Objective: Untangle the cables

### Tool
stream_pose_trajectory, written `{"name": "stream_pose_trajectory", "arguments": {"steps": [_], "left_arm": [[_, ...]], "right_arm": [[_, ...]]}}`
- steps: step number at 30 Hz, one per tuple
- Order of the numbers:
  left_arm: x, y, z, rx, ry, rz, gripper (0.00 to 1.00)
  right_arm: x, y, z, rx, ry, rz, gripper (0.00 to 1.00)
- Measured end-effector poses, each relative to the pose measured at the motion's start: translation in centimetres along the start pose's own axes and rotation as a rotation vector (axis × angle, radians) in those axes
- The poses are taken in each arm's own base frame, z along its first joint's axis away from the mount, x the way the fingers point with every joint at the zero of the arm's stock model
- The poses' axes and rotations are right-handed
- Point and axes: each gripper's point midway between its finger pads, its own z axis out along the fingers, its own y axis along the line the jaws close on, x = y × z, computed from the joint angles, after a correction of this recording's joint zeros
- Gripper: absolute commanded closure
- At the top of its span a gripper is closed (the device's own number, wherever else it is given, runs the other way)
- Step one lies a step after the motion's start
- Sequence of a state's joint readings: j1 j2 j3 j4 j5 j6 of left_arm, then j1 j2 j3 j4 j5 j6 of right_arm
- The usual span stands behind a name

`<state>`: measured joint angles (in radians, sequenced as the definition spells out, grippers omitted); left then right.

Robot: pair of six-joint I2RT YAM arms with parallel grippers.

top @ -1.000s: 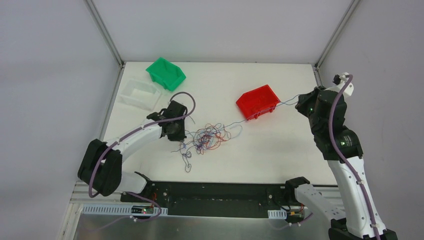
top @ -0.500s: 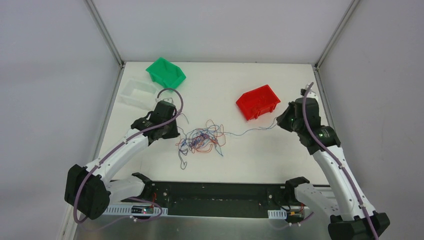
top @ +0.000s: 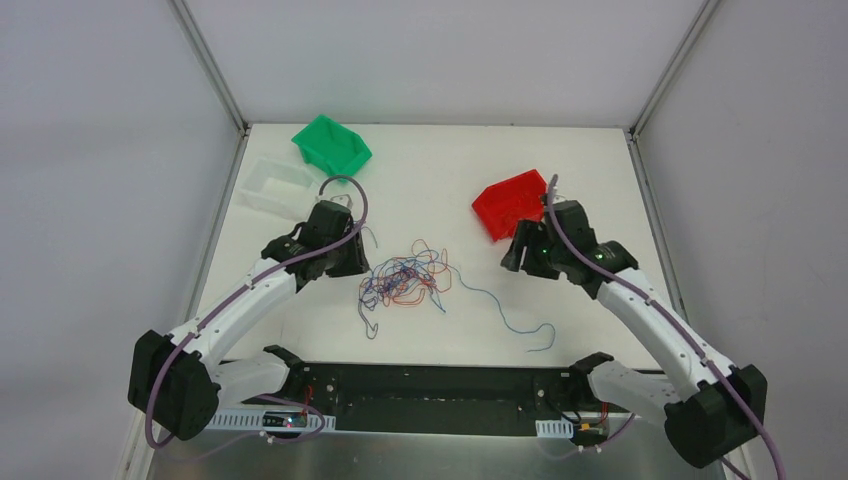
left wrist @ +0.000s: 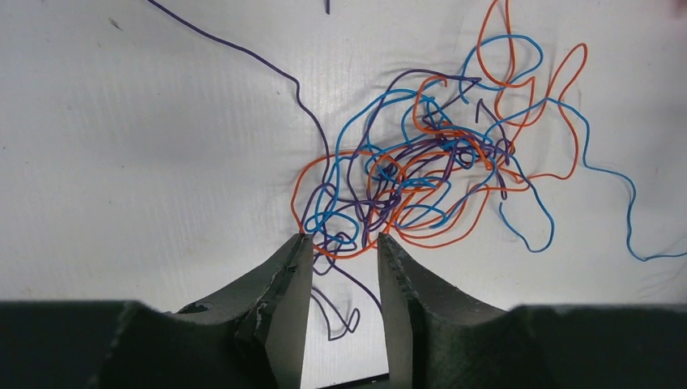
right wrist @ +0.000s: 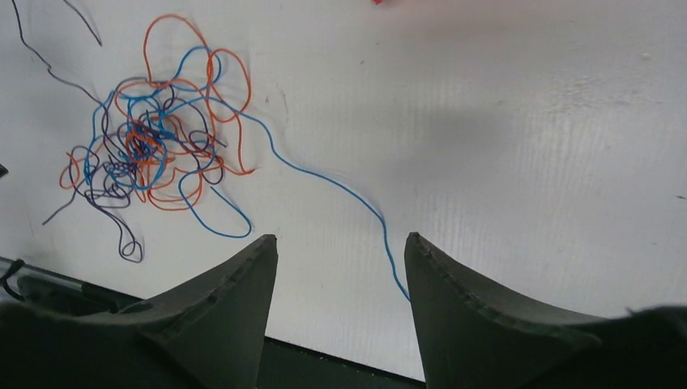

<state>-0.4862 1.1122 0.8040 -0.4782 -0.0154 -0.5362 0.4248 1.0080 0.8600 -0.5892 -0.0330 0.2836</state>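
The cables (top: 405,282) lie as a small red, blue and purple tangle mid-table, seen too in the left wrist view (left wrist: 413,174) and the right wrist view (right wrist: 150,158). One blue cable (top: 510,318) trails out of it to the right and lies loose on the table. My left gripper (top: 352,264) sits at the tangle's left edge. It is open (left wrist: 344,241), with a purple strand lying on the table between its fingers. My right gripper (top: 515,258) hovers in front of the red bin, open and holding nothing (right wrist: 340,239). The blue cable (right wrist: 356,198) passes under its right finger.
A red bin (top: 512,203) stands just behind the right gripper. A green bin (top: 332,146) and a clear bin (top: 278,186) are at the back left. The black base rail (top: 430,385) runs along the near table edge.
The right gripper let go of the blue cable and swung from the far right edge in front of the red bin; the cable fell slack. The left gripper opened beside the tangle.
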Motion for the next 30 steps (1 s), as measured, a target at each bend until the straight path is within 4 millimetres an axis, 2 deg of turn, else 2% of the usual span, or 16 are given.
{"name": "stream_pose_trajectory", "arguments": {"steps": [4, 7, 10, 17, 22, 29, 30], "left_arm": [[0.3, -0.6, -0.1, 0.022, 0.009, 0.017, 0.54], [0.4, -0.8, -0.2, 0.031, 0.009, 0.028, 0.49], [0.3, -0.9, -0.4, 0.039, 0.000, 0.036, 0.42], [0.0, -2.2, -1.2, 0.102, -0.024, 0.074, 0.15], [-0.2, -2.9, -1.2, 0.141, -0.052, 0.084, 0.13], [0.6, -3.2, 0.4, 0.146, -0.002, 0.088, 0.15], [0.8, -3.2, 0.7, 0.145, 0.013, 0.089, 0.15]], "right_arm": [[1.9, 1.9, 2.1, -0.009, 0.076, -0.107, 0.38], [2.6, 3.4, 3.4, -0.015, 0.102, -0.180, 0.38], [2.6, 4.8, 4.1, -0.044, 0.099, -0.222, 0.39], [1.2, 7.1, 4.7, -0.126, 0.028, -0.231, 0.40], [1.4, 8.0, 5.4, -0.189, 0.013, -0.240, 0.42], [2.0, 9.1, 8.0, -0.236, 0.040, -0.271, 0.40], [2.0, 9.3, 8.4, -0.242, 0.042, -0.279, 0.44]]}}
